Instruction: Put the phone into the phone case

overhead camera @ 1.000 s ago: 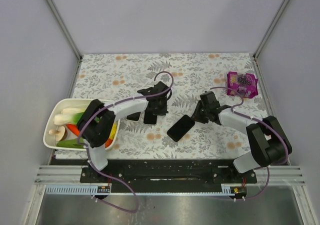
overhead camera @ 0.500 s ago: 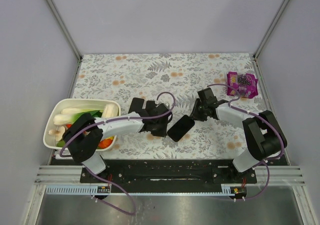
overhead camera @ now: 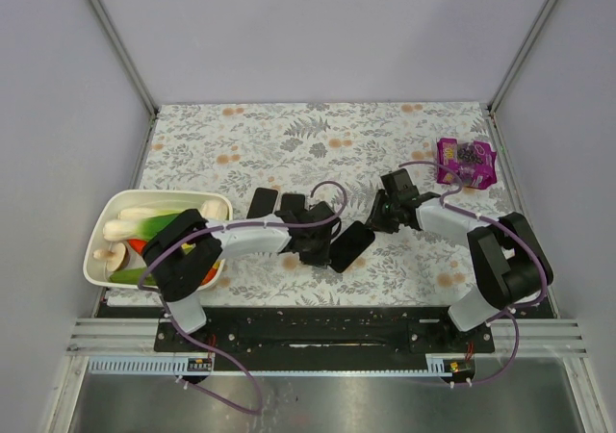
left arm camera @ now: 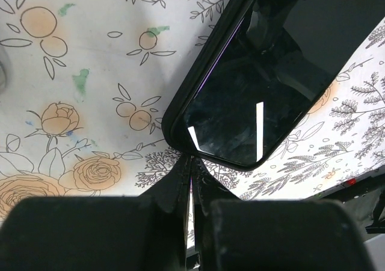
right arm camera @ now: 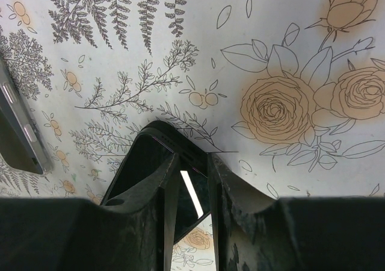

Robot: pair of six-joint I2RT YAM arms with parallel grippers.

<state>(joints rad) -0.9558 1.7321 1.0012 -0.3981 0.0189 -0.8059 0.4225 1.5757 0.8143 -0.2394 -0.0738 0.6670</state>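
Observation:
A black phone [overhead camera: 348, 245] lies slantwise on the floral cloth, screen up. It fills the upper right of the left wrist view [left arm camera: 252, 96]. My left gripper [overhead camera: 320, 245] is shut, and its tips [left arm camera: 191, 162] touch the phone's near left edge. My right gripper [overhead camera: 378, 223] holds the phone's far end [right arm camera: 135, 162]. Its jaws [right arm camera: 194, 159] are a narrow gap apart, with the screen showing between them. Two dark phone cases [overhead camera: 262, 202] [overhead camera: 292, 205] lie side by side behind the left gripper. One case edge shows in the right wrist view [right arm camera: 21, 132].
A white bowl [overhead camera: 101, 269] of vegetables stands at the near left beside the left arm's base. A purple packet [overhead camera: 466, 161] lies at the far right. Grey walls enclose the cloth on three sides.
My left gripper has swung from beside the cases toward me and to the right, ending at the phone's left edge. My right gripper has shifted slightly back at the phone's far end.

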